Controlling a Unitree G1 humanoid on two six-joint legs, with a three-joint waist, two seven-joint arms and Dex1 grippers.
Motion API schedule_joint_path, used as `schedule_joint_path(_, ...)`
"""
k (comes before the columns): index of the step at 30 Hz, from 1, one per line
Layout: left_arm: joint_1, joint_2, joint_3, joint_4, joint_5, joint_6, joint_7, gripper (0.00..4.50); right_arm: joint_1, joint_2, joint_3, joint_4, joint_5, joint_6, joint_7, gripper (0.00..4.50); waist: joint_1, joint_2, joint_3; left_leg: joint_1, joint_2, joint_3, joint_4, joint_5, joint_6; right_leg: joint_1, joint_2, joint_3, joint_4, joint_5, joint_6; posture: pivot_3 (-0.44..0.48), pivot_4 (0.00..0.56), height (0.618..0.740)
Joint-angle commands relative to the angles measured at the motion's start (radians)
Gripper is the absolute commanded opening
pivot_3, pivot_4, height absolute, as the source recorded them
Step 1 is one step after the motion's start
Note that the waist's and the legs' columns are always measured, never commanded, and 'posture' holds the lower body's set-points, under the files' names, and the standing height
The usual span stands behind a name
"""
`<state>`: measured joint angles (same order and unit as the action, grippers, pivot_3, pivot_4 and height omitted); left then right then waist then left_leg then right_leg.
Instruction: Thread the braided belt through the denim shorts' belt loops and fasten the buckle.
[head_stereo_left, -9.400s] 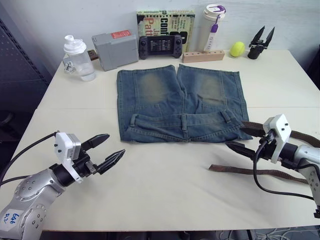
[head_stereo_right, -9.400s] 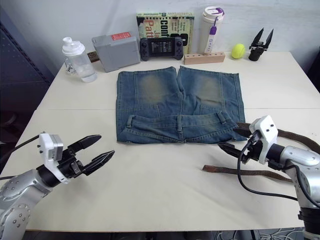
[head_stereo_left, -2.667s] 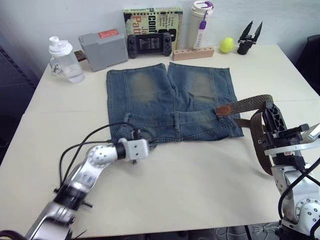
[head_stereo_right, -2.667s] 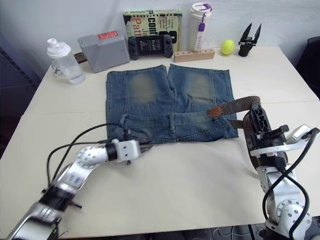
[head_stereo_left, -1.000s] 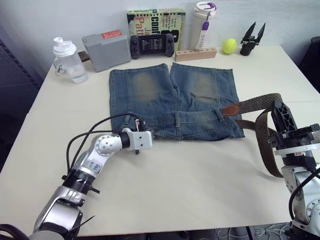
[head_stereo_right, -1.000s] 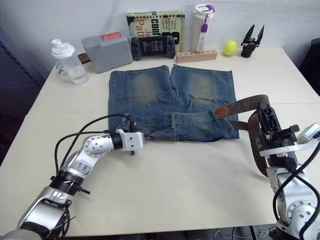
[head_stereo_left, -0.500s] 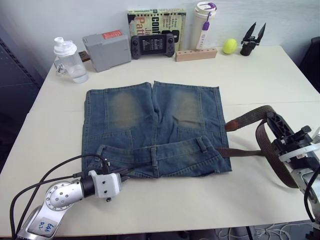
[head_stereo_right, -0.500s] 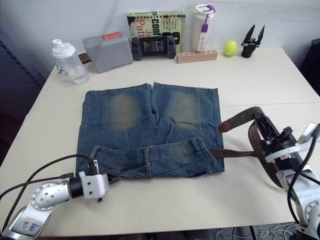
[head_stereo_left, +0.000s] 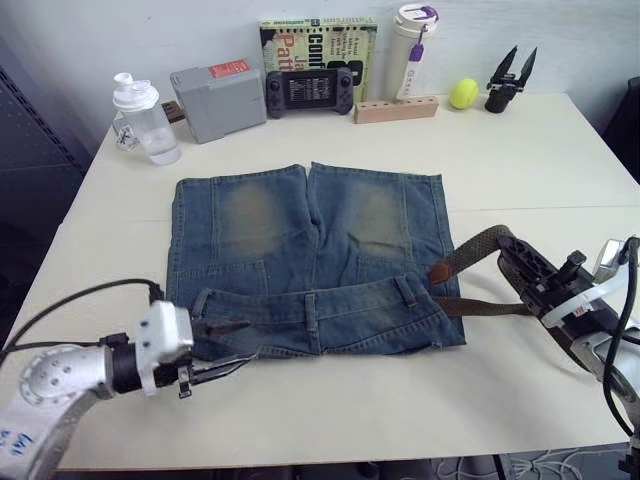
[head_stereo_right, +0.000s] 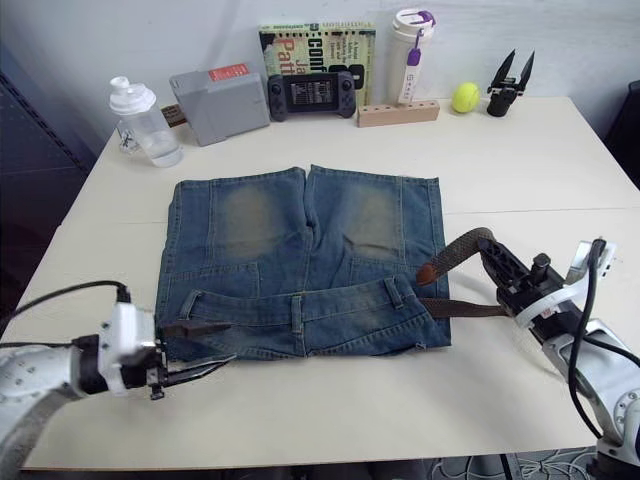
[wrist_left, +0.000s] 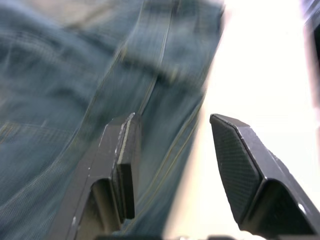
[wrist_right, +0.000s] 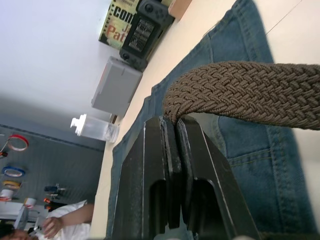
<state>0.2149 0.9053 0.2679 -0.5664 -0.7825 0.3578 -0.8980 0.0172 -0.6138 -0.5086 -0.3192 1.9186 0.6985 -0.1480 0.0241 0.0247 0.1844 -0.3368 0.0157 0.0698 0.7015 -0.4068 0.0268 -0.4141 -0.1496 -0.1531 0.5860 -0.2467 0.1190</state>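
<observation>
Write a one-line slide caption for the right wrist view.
Right gripper shut on the belt, held above the shorts, with a grey box and bottle beyond.

back edge of the cream table (head_stereo_left: 560, 150), a row of odds and ends against the wall.

from the left: a clear shaker bottle (head_stereo_left: 141, 118), a grey box (head_stereo_left: 216, 100) with a red label, a black handheld game console (head_stereo_left: 308, 93) propped against a book (head_stereo_left: 318, 40), a wooden block (head_stereo_left: 396, 109), a white tumbler (head_stereo_left: 413, 48) with a purple lid, a yellow-green ball (head_stereo_left: 463, 93), and a spare black gripper (head_stereo_left: 507, 76) standing points-up. a person (wrist_right: 55, 226) shows far off.
</observation>
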Motion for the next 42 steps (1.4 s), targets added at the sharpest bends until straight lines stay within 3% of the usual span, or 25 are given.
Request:
schedule_joint_path(1,-0.146,-0.018,0.012,-0.005,-0.18,0.119,0.05,2.47,-0.001,0.013,0.02,-0.057,0.036,-0.014,-0.031,0.0,0.003,0.0,0.0,0.0,0.0,0.0,0.0,0.0,0.0,0.0,0.0,0.0,0.0,0.0,0.0,0.0,0.15,0.722)
schedule_joint_path(8,-0.416,-0.098,-0.15,0.05,-0.123,0.182,0.057,2.47,0.003,0.042,0.07,-0.083,-0.029,-0.027,-0.043,0.0,-0.001,0.0,0.0,0.0,-0.004,0.001,0.0,0.0,-0.002,0.001,0.003,0.0,-0.001,0.0,0.0,0.0,0.15,0.722)
schedule_joint_path(12,-0.505,-0.143,-0.219,0.099,-0.062,0.169,0.043,2.47,0.01,0.043,0.046,-0.077,-0.037,-0.044,-0.033,0.0,0.0,0.0,0.0,0.0,-0.004,0.001,0.0,0.0,-0.003,0.001,0.004,0.0,-0.001,0.0,0.0,0.0,0.15,0.722)
schedule_joint_path(20,-0.636,-0.158,-0.321,0.303,0.232,-0.051,-0.042,2.47,-0.01,0.067,-0.024,-0.127,0.054,-0.035,-0.02,0.0,0.002,-0.001,0.0,0.0,-0.003,0.01,0.0,0.001,-0.003,0.0,0.006,0.0,-0.001,0.0,0.0,0.0,0.15,0.722)
schedule_joint_path(24,-0.754,-0.29,-0.338,0.371,0.252,-0.067,0.004,2.47,0.008,0.097,-0.012,-0.139,0.054,-0.014,-0.027,0.0,0.006,-0.001,0.0,-0.001,-0.003,0.009,0.001,0.001,-0.004,0.0,0.006,0.0,-0.001,0.0,0.0,0.0,0.15,0.722)
schedule_joint_path(29,-0.699,-0.404,-0.365,0.253,0.195,0.025,0.047,2.47,0.058,0.087,0.027,-0.13,0.049,-0.015,-0.025,0.0,-0.001,-0.002,0.0,-0.001,-0.003,0.009,-0.001,0.001,-0.003,0.0,0.005,0.0,-0.002,0.0,0.0,0.0,0.15,0.722)
schedule_joint_path(34,-0.595,-0.386,-0.375,0.179,0.206,0.07,0.036,2.47,0.099,0.084,0.038,-0.127,0.022,-0.017,-0.002,0.0,-0.001,-0.002,0.0,0.0,-0.002,0.01,0.0,0.001,-0.004,0.0,0.006,0.001,-0.001,0.0,0.0,0.0,0.15,0.722)
schedule_joint_path(42,-0.571,-0.361,-0.388,0.141,0.234,0.072,0.022,2.47,0.09,0.117,0.099,-0.091,-0.108,-0.036,0.037,0.0,0.002,-0.002,0.0,0.0,-0.003,0.009,0.001,0.001,-0.003,0.0,0.004,0.002,-0.001,0.0,0.0,0.0,0.15,0.722)
